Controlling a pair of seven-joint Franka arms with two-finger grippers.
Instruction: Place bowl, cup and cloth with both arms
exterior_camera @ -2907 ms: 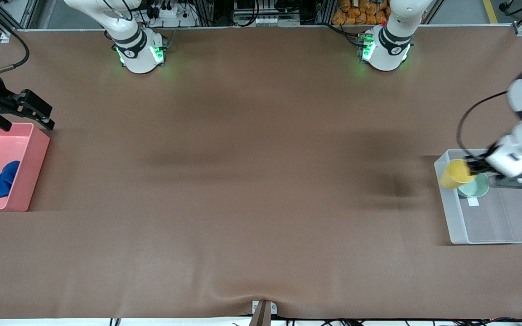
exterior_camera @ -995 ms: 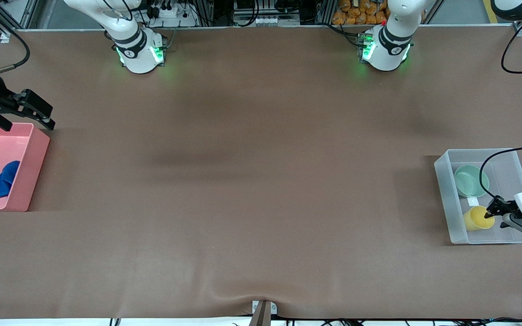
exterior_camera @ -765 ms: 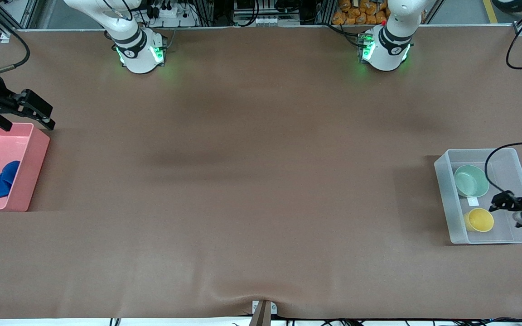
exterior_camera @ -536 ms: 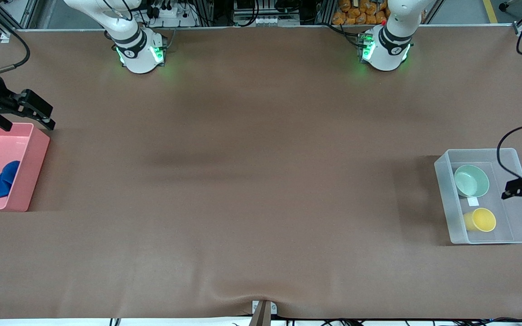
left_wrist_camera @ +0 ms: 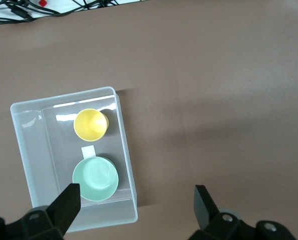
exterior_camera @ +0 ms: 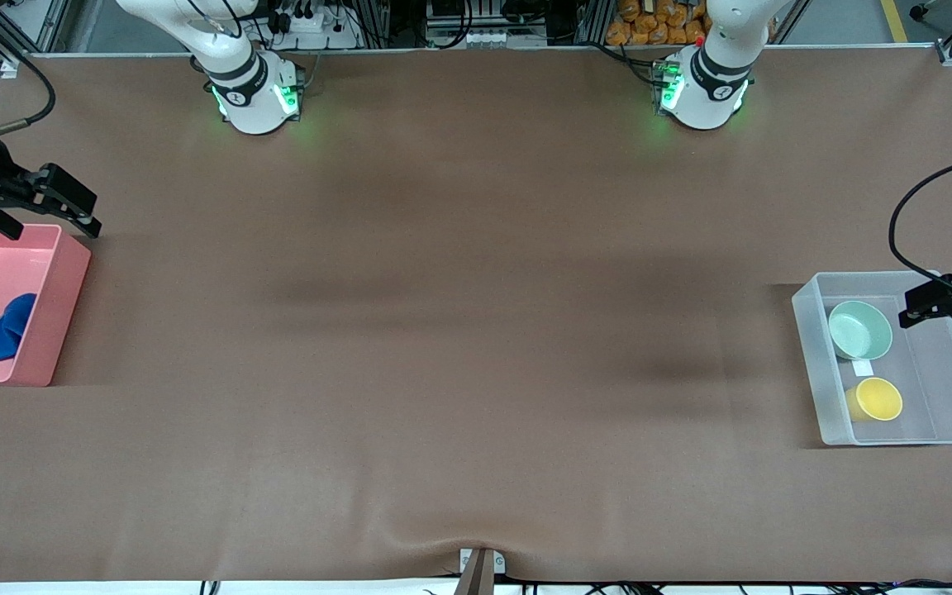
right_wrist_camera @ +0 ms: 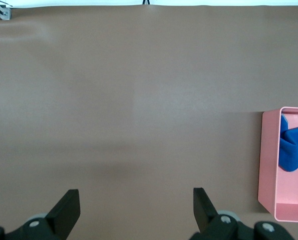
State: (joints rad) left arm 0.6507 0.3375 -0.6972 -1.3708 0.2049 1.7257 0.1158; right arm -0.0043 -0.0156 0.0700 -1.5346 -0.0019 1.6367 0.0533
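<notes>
The pale mint-green bowl [exterior_camera: 859,330] and the yellow cup [exterior_camera: 877,400] stand upright in a clear plastic bin [exterior_camera: 808,355] at the left arm's end of the table, the cup nearer the front camera. My left gripper [exterior_camera: 939,307] is open and empty, up in the air over the bowl's end of that bin. The left wrist view shows the bowl [left_wrist_camera: 95,179], the cup [left_wrist_camera: 90,124] and my open left gripper [left_wrist_camera: 136,200]. The blue cloth [exterior_camera: 1,330] lies in a pink bin [exterior_camera: 63,314]. My right gripper [exterior_camera: 46,216] waits open over that bin's end.
The right wrist view shows my open right gripper [right_wrist_camera: 134,197] over bare brown table, with the pink bin [right_wrist_camera: 268,165] and the cloth [right_wrist_camera: 291,150] at its edge. A white label [exterior_camera: 862,368] lies in the clear bin between bowl and cup.
My left gripper carried the cup down into the clear bin, let it go, then rose and moved back over the bowl's end. The right arm has not moved.
</notes>
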